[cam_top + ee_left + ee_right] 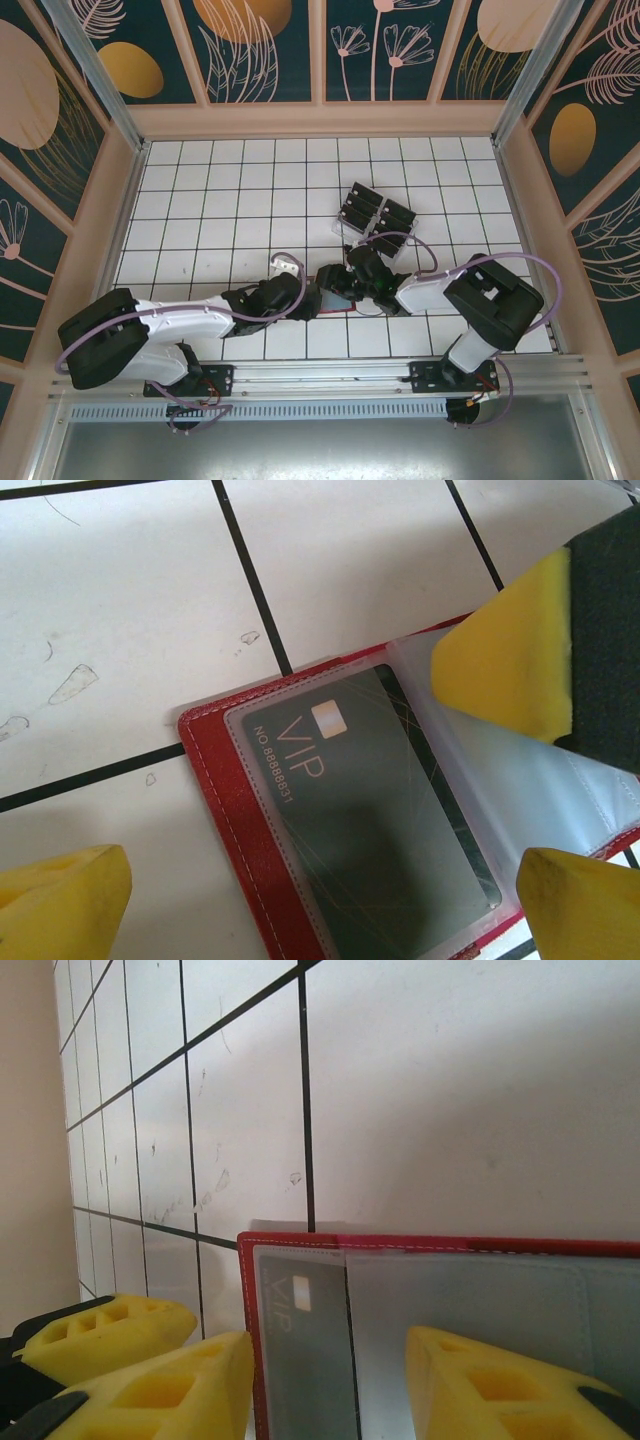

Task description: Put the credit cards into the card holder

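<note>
1 card (390, 820) in 1 holder (215, 780)

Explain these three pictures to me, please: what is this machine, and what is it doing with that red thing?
It is two robot arms bolted at the near edge of a white tiled table. Each arm ends in a tool with two yellow fingers. The wide picture looks down from above and behind the arms. The other two come from small cameras on the wrists, so each shows its own fingers up close.

The red thing is a wallet, lying open on the table where the arms meet. One VIP card already sits in a clear sleeve. The left tool straddles the wallet with its jaws apart. The right tool is also apart, one finger resting on the sleeves. Neither visibly grips anything. Further back, a clear tray holds more black cards.
</note>
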Robot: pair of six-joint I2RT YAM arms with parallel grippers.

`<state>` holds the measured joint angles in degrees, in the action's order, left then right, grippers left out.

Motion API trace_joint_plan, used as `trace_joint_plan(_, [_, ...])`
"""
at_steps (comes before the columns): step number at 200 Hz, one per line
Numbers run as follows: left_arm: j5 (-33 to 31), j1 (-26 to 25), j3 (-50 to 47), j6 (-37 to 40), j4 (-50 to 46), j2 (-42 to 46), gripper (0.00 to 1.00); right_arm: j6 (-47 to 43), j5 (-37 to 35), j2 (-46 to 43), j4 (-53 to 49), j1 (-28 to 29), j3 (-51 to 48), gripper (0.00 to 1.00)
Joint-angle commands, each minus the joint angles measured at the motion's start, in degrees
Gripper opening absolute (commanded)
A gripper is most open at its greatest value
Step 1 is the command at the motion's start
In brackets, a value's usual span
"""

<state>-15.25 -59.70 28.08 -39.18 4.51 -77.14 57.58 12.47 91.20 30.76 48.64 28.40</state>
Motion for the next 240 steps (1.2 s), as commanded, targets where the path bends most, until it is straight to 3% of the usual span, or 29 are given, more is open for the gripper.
trace_joint_plan(1, [-0.63, -0.48, 2.06, 0.59, 1.20, -0.91, 0.98, 0.58, 0.79, 1.66, 0.05, 0.57, 0.64, 0.44])
trace_joint_plan(98, [-0.65, -1.29, 3.92, 2.09, 1.84, -5.11, 0.99, 1.14, 0.89, 2.23, 0.34, 0.66, 0.86, 0.44])
trace_joint_plan(240, [-9.24, -3.36, 8.31, 0.18, -6.38, -14.91, 0.98, 0.07, 1.78, -0.14, -0.28, 0.29, 1.82, 0.45])
